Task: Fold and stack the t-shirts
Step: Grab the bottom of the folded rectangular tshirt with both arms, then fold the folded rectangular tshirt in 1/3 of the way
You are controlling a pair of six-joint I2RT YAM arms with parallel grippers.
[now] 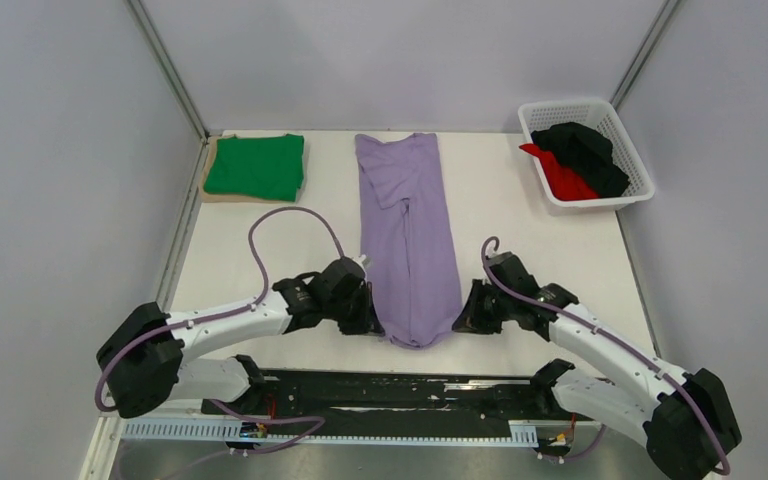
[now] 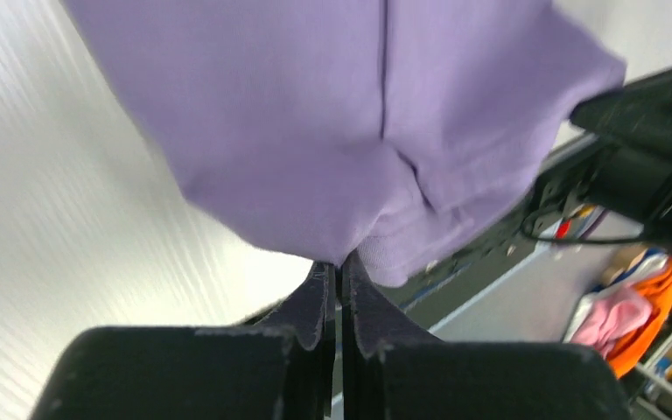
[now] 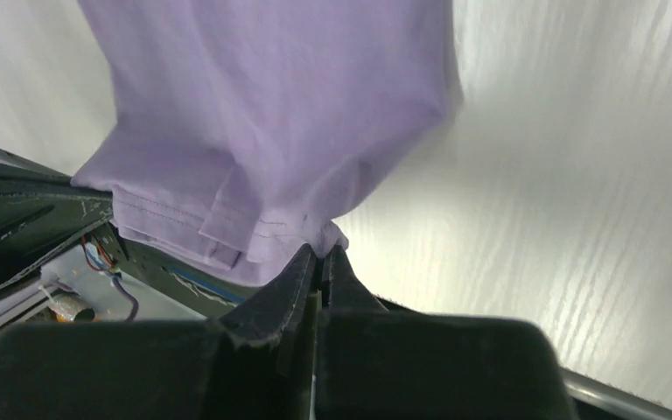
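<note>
The long shirt (image 1: 407, 235) lies along the middle of the table (image 1: 530, 230). Left of its far end, a folded shirt (image 1: 255, 165) rests on a board (image 1: 225, 197). Right of its far end stands a basket (image 1: 570, 104) with more shirts (image 1: 582, 158) inside. The left gripper (image 1: 378, 325) and right gripper (image 1: 457, 322) pinch its near corners.

no legible text anywhere
</note>
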